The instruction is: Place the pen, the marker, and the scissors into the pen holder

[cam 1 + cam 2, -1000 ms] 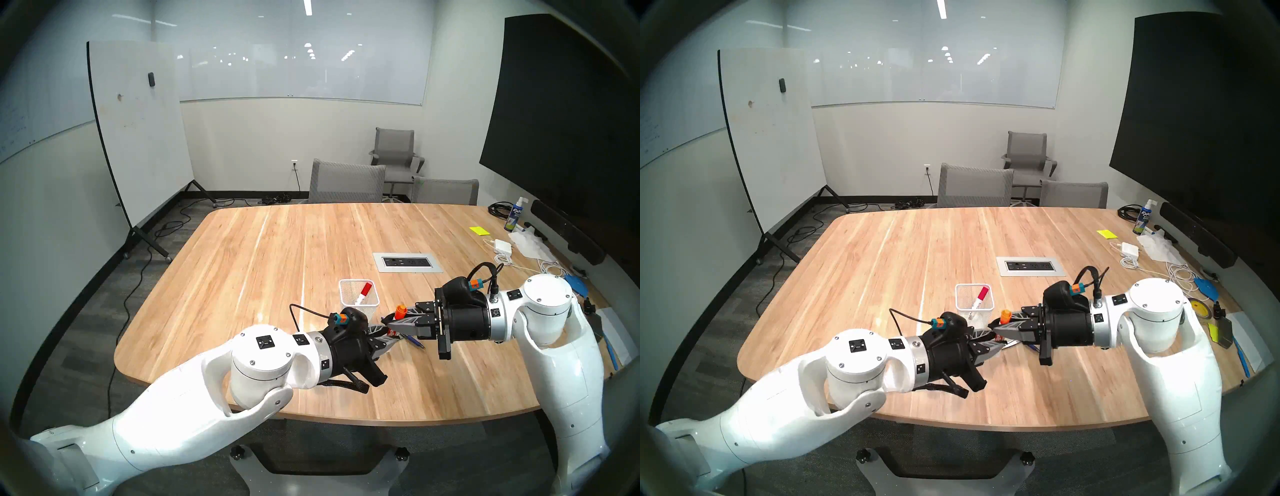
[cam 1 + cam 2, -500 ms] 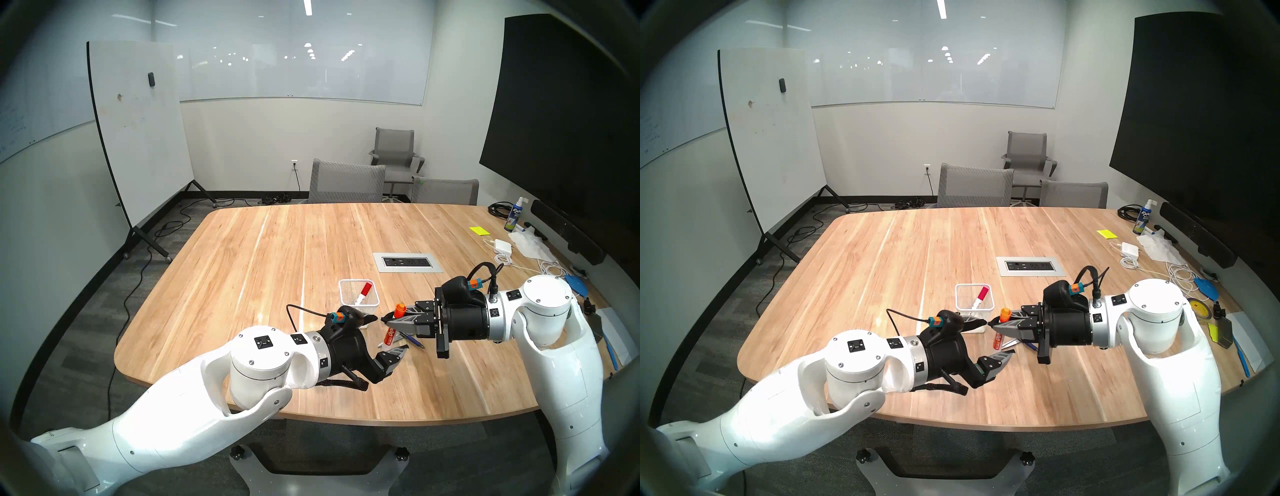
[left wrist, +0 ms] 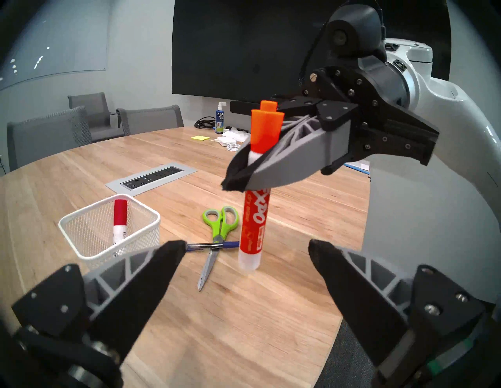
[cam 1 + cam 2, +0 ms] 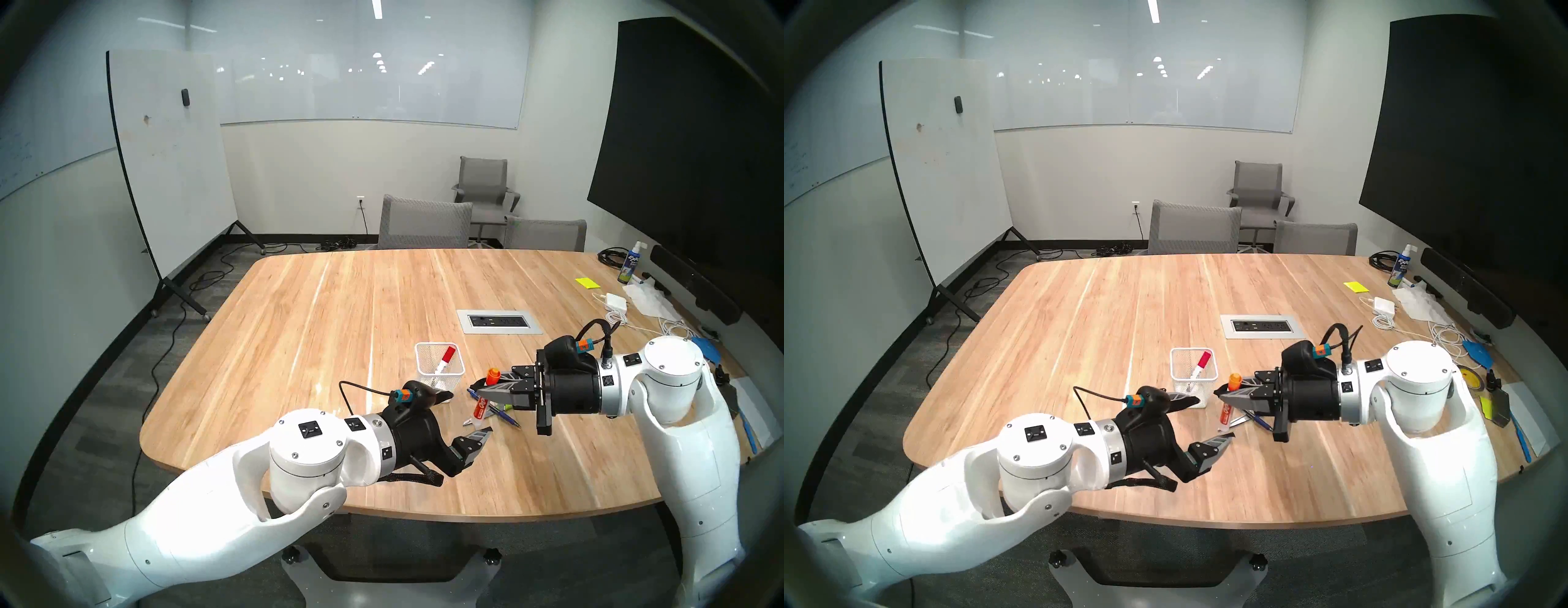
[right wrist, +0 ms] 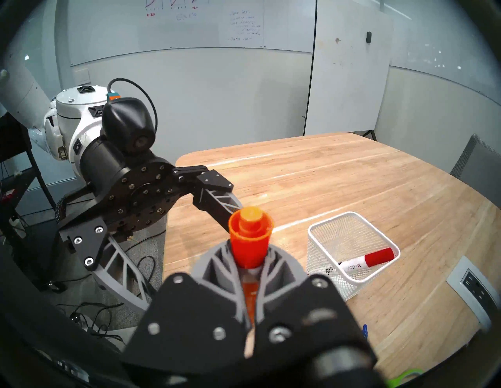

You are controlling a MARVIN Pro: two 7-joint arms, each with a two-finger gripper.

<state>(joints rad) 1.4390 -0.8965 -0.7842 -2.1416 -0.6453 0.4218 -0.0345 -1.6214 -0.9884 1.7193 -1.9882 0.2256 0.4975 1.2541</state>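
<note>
Orange-capped white marker upright, clamped in right gripper.
White wire-mesh pen holder lies beside it; left gripper spread, empty.

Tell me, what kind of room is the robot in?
Probably an office meeting room: a big wooden table, grey office chairs, whiteboards and a large dark screen on the wall.

The pen holder is white wire mesh. The marker inside it is white with a red cap. The held marker has an orange cap, an orange label and a white end. The scissors have lime-green handles lined grey and silver blades. The pen is blue. The table is light wood grain.
</note>
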